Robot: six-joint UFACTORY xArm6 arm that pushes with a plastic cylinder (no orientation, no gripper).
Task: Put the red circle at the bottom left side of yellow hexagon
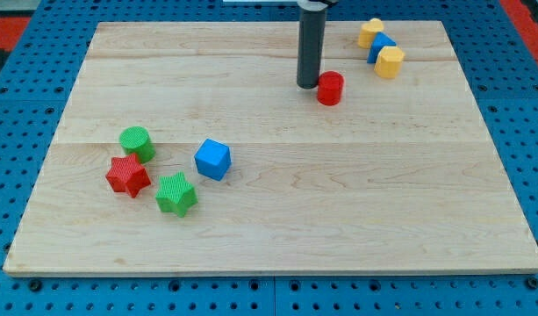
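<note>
Green star (175, 194) lies nearest the camera, well clear of the work. I have no hand, only my tip (307, 85), touching red circle (330, 89) at its 9 o'clock. Yellow hexagon (390, 62) sits near, at the circle's 2 o'clock. Risk: an off-centre push rolls the circle into the hexagon.

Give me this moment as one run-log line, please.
tip: just left of red circle, about touching | yellow hexagon: up-right of circle, apart | goal: not yet met
</note>
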